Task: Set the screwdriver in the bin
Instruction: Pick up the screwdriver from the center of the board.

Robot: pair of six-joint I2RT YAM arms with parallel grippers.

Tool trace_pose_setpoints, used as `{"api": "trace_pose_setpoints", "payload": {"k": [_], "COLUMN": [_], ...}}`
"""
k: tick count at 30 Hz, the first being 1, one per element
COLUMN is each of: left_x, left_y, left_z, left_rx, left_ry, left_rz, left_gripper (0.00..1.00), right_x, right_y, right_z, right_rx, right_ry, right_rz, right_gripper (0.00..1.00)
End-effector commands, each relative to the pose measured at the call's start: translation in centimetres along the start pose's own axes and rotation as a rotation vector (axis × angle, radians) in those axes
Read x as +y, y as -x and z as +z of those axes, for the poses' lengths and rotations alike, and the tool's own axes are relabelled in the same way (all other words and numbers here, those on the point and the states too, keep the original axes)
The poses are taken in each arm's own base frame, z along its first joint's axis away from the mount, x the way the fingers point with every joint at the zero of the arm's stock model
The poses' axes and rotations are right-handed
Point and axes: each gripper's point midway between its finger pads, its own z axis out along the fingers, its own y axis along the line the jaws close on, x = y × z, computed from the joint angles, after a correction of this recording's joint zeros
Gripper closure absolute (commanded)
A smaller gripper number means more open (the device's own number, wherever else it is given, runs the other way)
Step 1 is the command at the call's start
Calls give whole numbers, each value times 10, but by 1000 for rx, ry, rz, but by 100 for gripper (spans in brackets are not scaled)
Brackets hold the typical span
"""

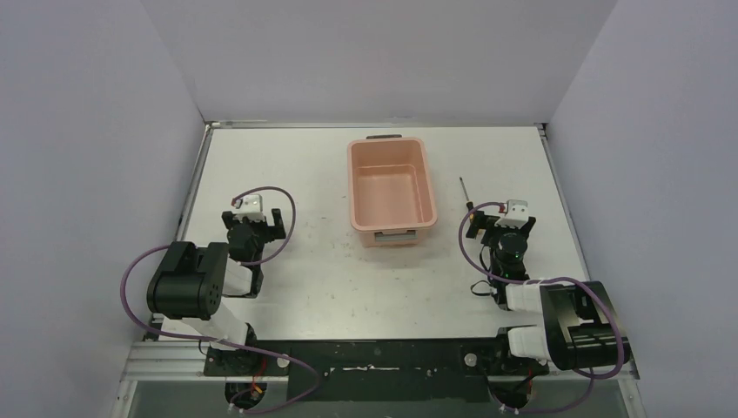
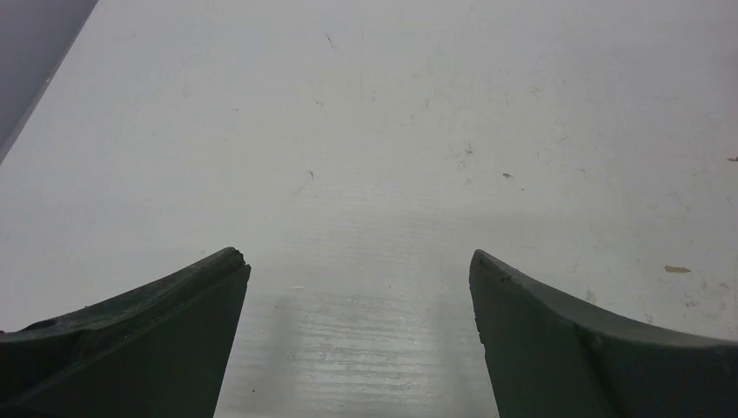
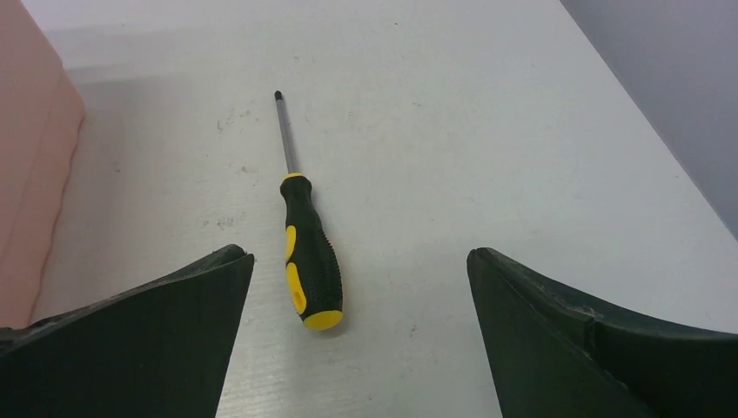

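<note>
One slim screwdriver (image 3: 311, 261), ribbed yellow-and-black handle and thin metal shaft, lies flat on my scuffed white table (image 3: 522, 131) between my right gripper's (image 3: 358, 253) spread fingers, beside the smooth salmon bin (image 1: 352, 187). My left gripper (image 2: 357, 254) gapes likewise, holding nothing.

The screwdriver (image 1: 465, 191) lies just right of the pink bin (image 1: 352, 187), tip pointing away. The right gripper (image 1: 500, 228), jaws apart, sits beside the bin's near right corner. The left gripper (image 1: 254, 223), also spread, sits well left of the bin.
</note>
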Motion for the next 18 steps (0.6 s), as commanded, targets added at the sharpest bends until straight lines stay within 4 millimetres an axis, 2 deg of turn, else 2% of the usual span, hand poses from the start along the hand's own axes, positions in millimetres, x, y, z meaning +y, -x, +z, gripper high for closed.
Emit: {"api": "trace_pose_setpoints", "payload": {"k": [1, 13, 18], "left_x": [-2, -2, -2], "left_y": [16, 17, 16], "left_z": [5, 5, 5], "left_rx": [-52, -53, -52], "left_ry": [-9, -9, -8], "left_rz": [3, 3, 3], "left_gripper": [3, 3, 3], "right_x": [7, 6, 9], "right_y": [21, 23, 30], "right_z": [7, 7, 2], "right_rx": [-62, -65, -86], "right_ry": [24, 22, 40], "right_rz": [9, 8, -1], "right_gripper": [0, 0, 0]}}
